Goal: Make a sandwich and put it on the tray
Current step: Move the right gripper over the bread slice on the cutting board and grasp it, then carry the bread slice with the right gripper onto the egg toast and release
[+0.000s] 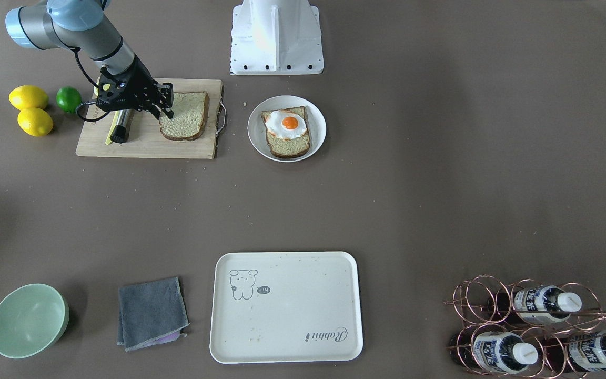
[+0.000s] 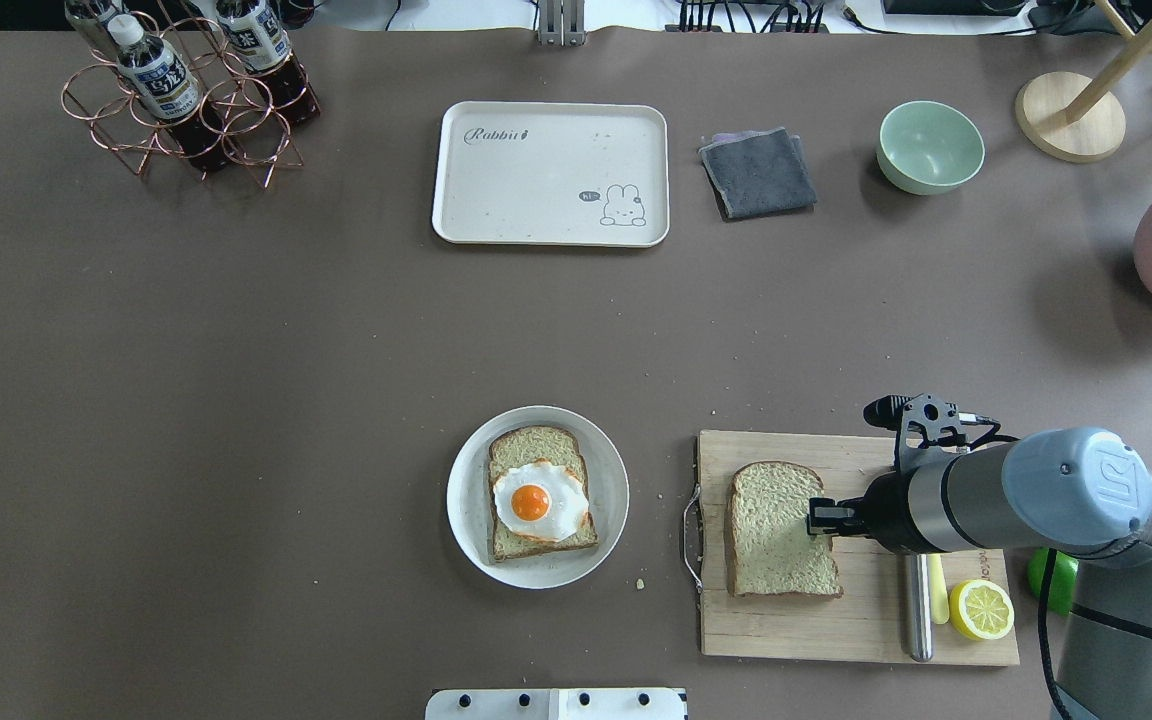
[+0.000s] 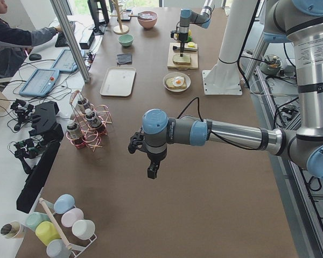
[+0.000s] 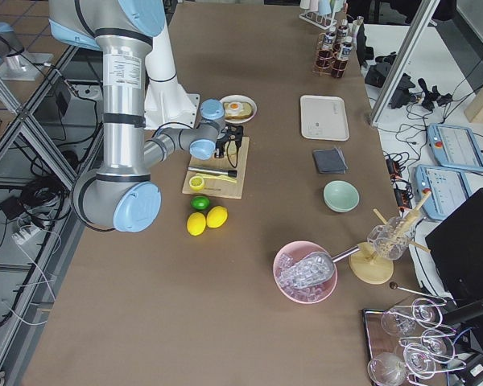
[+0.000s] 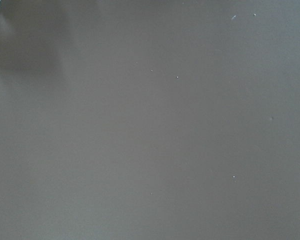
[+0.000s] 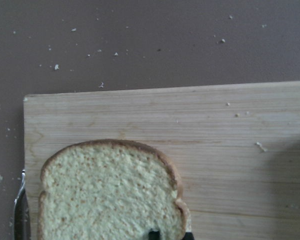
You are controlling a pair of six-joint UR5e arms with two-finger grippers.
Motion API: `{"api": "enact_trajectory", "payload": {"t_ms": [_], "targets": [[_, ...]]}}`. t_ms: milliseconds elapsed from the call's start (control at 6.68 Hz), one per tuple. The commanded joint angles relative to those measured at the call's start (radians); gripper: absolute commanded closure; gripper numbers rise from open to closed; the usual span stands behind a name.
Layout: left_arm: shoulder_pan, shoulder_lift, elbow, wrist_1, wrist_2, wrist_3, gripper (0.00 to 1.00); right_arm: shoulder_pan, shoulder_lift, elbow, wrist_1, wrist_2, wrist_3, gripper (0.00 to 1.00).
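Observation:
One bread slice (image 1: 184, 116) lies flat on the wooden cutting board (image 1: 145, 145). My right gripper (image 1: 162, 111) is down at that slice's edge and is closing. One fingertip (image 6: 152, 233) shows on the bread (image 6: 110, 195) in the right wrist view. A second bread slice with the fried egg (image 1: 288, 125) on top sits on the round white plate (image 1: 257, 139). The cream-white tray (image 1: 292, 316) lies bare at the far side of the table. My left gripper (image 3: 152, 171) hangs over bare table, seen only in the exterior left view. I cannot tell if it is open or shut.
A metal-handled tool (image 1: 120, 129) and a half lemon (image 2: 981, 608) lie on the board. Two lemons (image 1: 29, 97) and a lime (image 1: 68, 98) sit beside it. A grey cloth (image 1: 151, 313), green bowl (image 1: 28, 320) and bottle rack (image 1: 534, 326) flank the tray.

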Motion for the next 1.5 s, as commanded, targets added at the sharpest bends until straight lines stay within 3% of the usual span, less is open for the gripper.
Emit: {"api": "enact_trajectory", "payload": {"t_ms": [0, 299, 748, 898, 1047, 1197, 1346], "targets": [[0.0, 0.001, -0.001, -0.001, 0.0, 0.0, 0.02, 0.014, 0.001, 0.054, 0.0, 0.029, 0.001, 1.0], [0.0, -0.005, -0.001, 0.0, 0.0, -0.002, 0.02, 0.118, 0.079, 0.07, -0.001, 0.151, 0.001, 1.0], [0.0, -0.015, 0.0, 0.0, 0.0, -0.002, 0.02, 0.115, 0.271, 0.034, -0.009, 0.152, 0.11, 1.0], [0.001, -0.015, 0.002, 0.002, 0.0, -0.002, 0.02, 0.086, 0.362, -0.023, -0.009, 0.12, 0.233, 1.0], [0.0, -0.015, -0.003, 0.002, 0.0, -0.002, 0.02, 0.036, 0.439, -0.095, -0.005, 0.065, 0.276, 0.34], [0.0, -0.015, 0.0, 0.002, 0.0, -0.002, 0.02, 0.019, 0.44, -0.103, -0.009, -0.003, 0.279, 0.0], [0.001, -0.015, -0.001, 0.0, -0.017, -0.046, 0.02, 0.032, 0.431, -0.106, -0.008, 0.0, 0.276, 0.0]]}}
